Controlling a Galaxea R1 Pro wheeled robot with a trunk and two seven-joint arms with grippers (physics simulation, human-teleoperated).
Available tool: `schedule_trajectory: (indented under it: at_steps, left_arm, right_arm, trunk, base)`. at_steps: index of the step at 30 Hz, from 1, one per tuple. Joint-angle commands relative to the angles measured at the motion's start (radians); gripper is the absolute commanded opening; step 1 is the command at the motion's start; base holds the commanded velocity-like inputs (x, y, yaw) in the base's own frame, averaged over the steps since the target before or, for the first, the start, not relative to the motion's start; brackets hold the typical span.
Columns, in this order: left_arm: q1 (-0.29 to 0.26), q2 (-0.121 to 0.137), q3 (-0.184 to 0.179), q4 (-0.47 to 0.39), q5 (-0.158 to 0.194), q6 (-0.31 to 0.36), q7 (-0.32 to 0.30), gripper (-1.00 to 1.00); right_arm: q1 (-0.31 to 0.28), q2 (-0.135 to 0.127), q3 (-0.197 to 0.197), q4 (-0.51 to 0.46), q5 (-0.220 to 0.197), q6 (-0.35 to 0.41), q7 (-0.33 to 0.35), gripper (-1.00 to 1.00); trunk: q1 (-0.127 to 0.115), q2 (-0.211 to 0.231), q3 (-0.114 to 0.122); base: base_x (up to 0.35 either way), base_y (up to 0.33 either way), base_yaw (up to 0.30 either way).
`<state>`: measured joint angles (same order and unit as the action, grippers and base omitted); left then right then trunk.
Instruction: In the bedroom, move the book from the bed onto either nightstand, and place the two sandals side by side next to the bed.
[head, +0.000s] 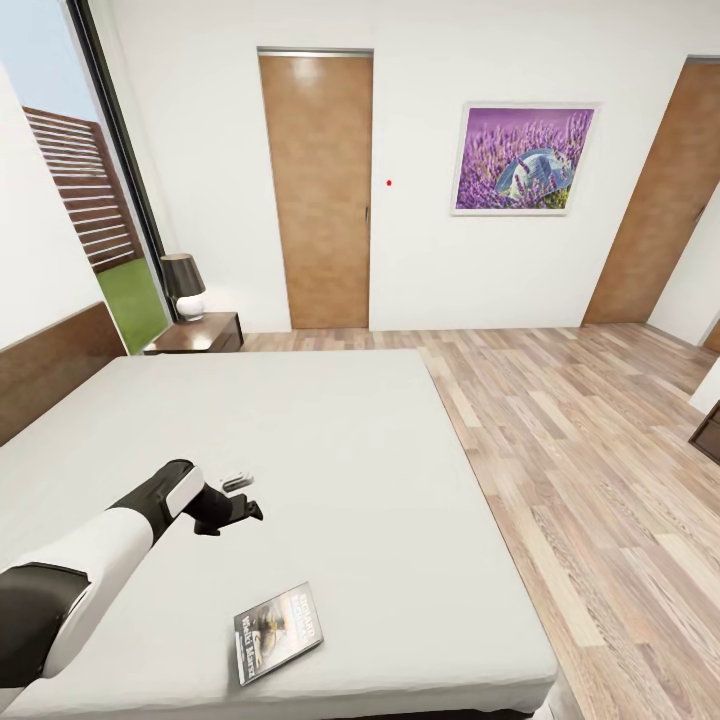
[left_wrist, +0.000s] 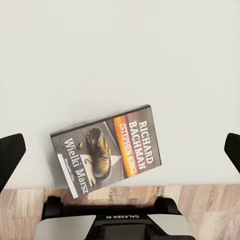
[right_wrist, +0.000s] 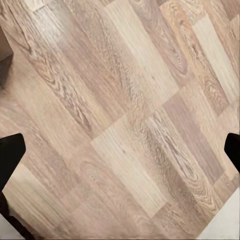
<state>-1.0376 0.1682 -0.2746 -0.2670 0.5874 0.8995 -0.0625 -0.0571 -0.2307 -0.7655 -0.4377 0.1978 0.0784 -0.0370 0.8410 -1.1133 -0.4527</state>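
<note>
Your left gripper (head: 236, 512) hangs over the bed (head: 330, 450) with its fingers (left_wrist: 11, 155) spread wide and empty. The book (head: 277, 632) lies flat on the mattress near the side edge closest to you, at about five o'clock from that gripper, apart from it. The nightstand (head: 200, 333) stands at eleven o'clock by the window. Your right gripper (right_wrist: 120, 152) is spread wide over the floor (right_wrist: 130, 110)
</note>
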Motion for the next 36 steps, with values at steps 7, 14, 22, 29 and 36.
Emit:
schedule_trajectory:
  at_steps: [7, 14, 22, 29, 36]
  left_arm:
    - [-0.001, 0.001, -0.004, 0.000, -0.004, 0.002, -0.007, 1.00]
    - [-0.001, 0.001, 0.000, 0.000, -0.004, 0.003, -0.009, 1.00]
    - [-0.001, 0.002, 0.002, 0.000, -0.003, 0.008, -0.012, 1.00]
    - [-0.001, 0.002, 0.003, 0.000, -0.003, 0.010, -0.014, 1.00]
    - [-0.001, 0.002, 0.003, 0.000, -0.003, 0.009, -0.014, 1.00]
  right_arm:
    - [0.002, -0.002, 0.000, 0.061, 0.011, -0.009, 0.000, 1.00]
    - [0.011, -0.004, 0.001, 0.106, 0.011, -0.014, 0.000, 1.00]
    - [0.014, -0.004, 0.001, 0.144, 0.012, -0.016, 0.000, 1.00]
    - [0.022, -0.002, 0.002, 0.154, 0.011, -0.016, 0.000, 1.00]
    - [0.026, -0.002, 0.003, 0.167, 0.011, -0.016, 0.001, 1.00]
  trunk:
    - [0.000, -0.001, -0.001]
    - [0.000, -0.001, -0.001]
    - [0.000, -0.001, -0.001]
    - [0.000, -0.001, -0.001]
    - [0.000, -0.001, -0.001]
  base:
    - [0.000, 0.000, 0.000]
    - [0.000, 0.000, 0.000]
    - [0.000, 0.000, 0.000]
    - [0.000, 0.000, 0.000]
    - [0.000, 0.000, 0.000]
